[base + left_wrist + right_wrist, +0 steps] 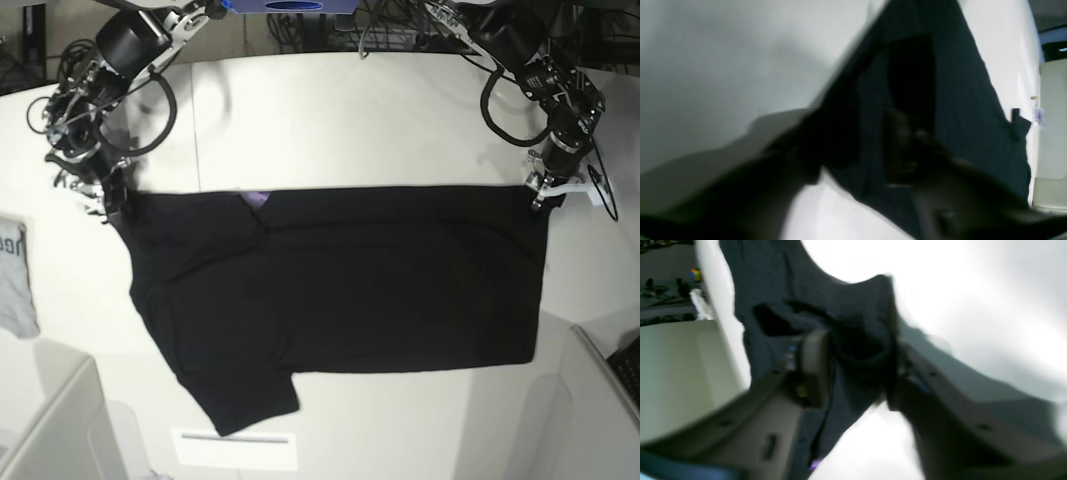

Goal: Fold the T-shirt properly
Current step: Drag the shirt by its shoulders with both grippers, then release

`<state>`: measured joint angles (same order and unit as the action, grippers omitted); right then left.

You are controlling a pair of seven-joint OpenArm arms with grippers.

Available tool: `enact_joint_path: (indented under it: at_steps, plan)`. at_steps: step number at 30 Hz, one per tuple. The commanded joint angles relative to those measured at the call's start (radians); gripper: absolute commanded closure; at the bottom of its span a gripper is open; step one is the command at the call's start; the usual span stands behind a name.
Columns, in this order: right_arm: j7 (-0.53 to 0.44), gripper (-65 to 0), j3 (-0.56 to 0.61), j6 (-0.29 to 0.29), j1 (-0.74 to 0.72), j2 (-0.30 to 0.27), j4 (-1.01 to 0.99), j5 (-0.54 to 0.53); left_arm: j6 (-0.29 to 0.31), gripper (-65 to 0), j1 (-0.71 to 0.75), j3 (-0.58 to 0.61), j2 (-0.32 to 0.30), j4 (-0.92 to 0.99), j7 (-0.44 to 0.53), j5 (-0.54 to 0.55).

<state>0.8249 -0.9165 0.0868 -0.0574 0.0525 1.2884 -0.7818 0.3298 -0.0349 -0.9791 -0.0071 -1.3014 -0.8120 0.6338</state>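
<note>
Item 1: T-shirt [340, 290]. Large, black, spread flat across the middle of the white surface [330, 120], plain side up. Its straight upper edge runs across the surface from the left side to the right side. 1 sleeve lies toward the near edge, lower left. A small patch of purple [257, 199] shows at a turned-over spot along the upper edge, left of centre.

Item 2: right tool [857, 370]. Positioned at the shirt's upper corner on the base view's left side [112, 195]. In the right wrist view, its 2 fingers stand apart with a bunched fold of black cloth between them; whether the cloth is firmly pinched cannot be told through the blur.

Item 3: left tool [540, 195]. Positioned at the shirt's upper corner on the base view's right side. The left wrist view is dark and blurred, with black cloth [940, 100] filling its centre; whether the fingers are apart or together cannot be told.

Item 4: small grey garment [15, 275] with lettering. Lies at the left edge of the surface, well apart from the shirt.
</note>
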Motion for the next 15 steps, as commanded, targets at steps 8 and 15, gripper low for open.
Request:
enact_joint_path:
  at_steps: [8,15]
  plan:
    - [-0.022,0.0,0.0,-0.023,0.006,0.0,0.009,0.037,-0.011,0.0,0.011,0.056,-0.003,-0.011,-0.06,-0.036]
    - [0.037,0.0,0.0,-0.026,0.075,0.0,0.148,0.034,-0.011,0.0,0.149,0.118,-0.035,-0.203,-0.06,-0.032]
